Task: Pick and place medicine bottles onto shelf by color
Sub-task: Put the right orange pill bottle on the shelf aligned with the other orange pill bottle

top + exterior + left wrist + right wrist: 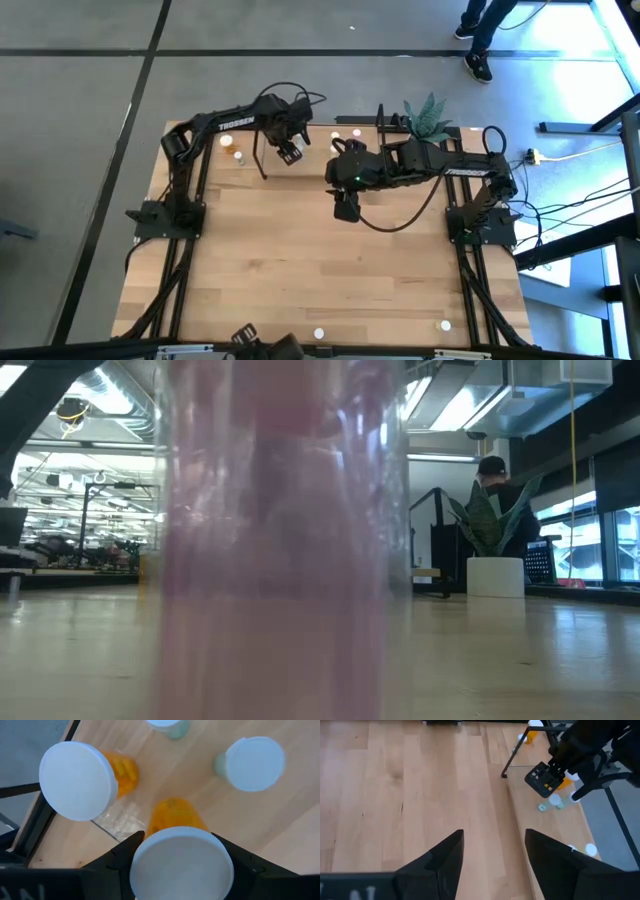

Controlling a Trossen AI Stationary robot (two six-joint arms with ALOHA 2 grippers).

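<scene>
**benchrat:** While the left gripper (182, 851) hung over the shelf (320, 140) at the table's far edge, what was it actually holding?

**tabletop_tom:** An orange medicine bottle (176, 822), white cap squeezed between both fingers. Three more white-capped bottles stood on the shelf board just beside it: another orange one (85, 777) and two greenish ones (250, 764).

**benchrat:** And the right gripper (494, 852)?

**tabletop_tom:** Nearer the table's middle than the shelf, fingers spread apart, nothing in them, just bare light wooden table (320, 270) under it.

**benchrat:** Surface and room?

**tabletop_tom:** Pale wood planks in a black frame, grey floor around it. A potted plant (495, 545) sat right of the shelf, a person (500, 485) behind it. A pinkish bottle (280, 560) stood right against the low camera, far from the shelf, blocking most of that view. A few white caps lay along the front edge too.
</scene>
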